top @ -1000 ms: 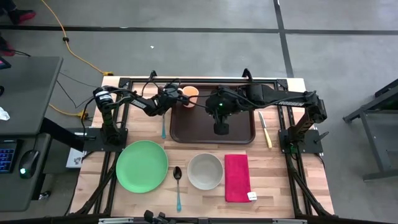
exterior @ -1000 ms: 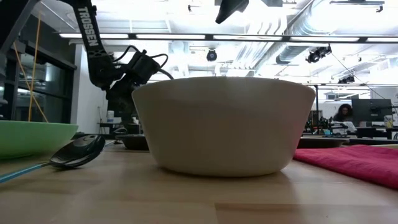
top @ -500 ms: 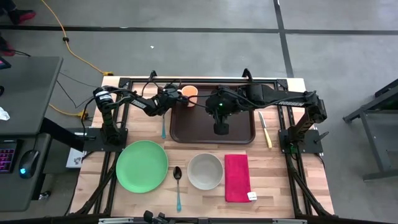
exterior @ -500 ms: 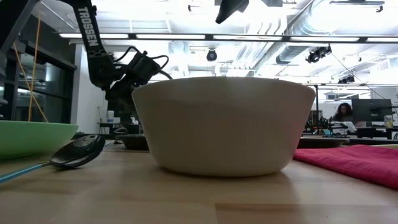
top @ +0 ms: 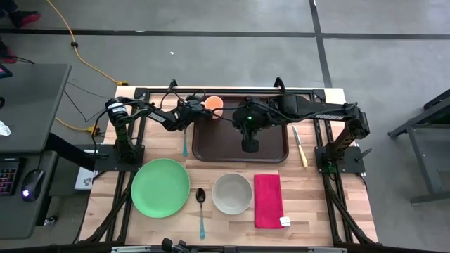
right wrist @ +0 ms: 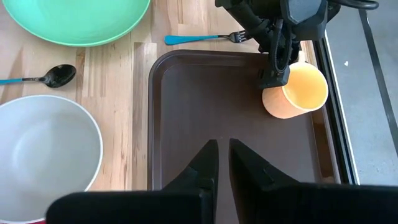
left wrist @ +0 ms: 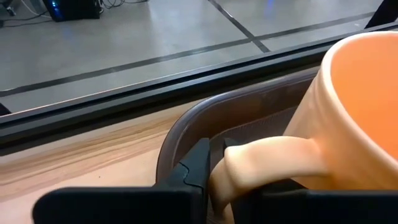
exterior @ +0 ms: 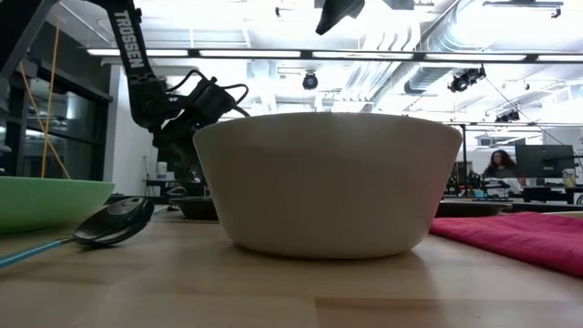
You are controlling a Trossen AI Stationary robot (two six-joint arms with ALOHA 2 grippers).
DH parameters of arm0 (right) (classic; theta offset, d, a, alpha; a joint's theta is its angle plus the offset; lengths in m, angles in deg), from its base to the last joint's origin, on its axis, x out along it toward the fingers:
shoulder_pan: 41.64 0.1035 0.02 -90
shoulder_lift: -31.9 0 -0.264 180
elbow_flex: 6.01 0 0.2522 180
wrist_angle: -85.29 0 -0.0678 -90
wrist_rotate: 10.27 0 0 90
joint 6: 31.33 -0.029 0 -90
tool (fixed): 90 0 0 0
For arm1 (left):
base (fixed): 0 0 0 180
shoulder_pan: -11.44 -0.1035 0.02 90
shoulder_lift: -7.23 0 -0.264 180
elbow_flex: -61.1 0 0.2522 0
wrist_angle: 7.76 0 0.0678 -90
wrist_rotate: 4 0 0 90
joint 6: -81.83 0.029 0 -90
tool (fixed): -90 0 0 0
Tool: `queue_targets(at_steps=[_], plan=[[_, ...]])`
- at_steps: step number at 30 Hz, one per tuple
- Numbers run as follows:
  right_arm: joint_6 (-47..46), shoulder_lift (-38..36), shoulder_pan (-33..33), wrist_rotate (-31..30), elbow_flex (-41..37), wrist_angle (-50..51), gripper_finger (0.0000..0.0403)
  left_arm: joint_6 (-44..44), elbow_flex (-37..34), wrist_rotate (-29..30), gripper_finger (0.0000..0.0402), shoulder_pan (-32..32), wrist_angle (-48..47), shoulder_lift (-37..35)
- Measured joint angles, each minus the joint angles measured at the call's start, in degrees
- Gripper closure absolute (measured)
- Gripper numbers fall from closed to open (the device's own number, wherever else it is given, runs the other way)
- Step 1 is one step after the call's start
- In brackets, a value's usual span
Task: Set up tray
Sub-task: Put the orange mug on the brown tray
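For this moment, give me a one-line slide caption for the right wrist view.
Left gripper shut on the orange mug by its handle at the brown tray's corner; right gripper hovers shut above.

Most of the tray (right wrist: 205,106) floor lies bare beneath my right hand (right wrist: 222,163), so there is room to pass there. Its far left corner is blocked: the orange mug (right wrist: 297,93) stands there with my left hand (right wrist: 278,59) clamped on its handle. A fork (right wrist: 202,38) lies on the bench (right wrist: 137,68) just beside the tray's left rim.
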Motion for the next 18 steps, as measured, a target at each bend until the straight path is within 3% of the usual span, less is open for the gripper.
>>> queue_targets(at_steps=[18], plan=[[-0.02, 0.0, 0.0, -0.02, 0.0, 0.02, 0.0387, 4.11, 0.0, 0.85, 0.033, 0.0, 0.02, 0.0]])
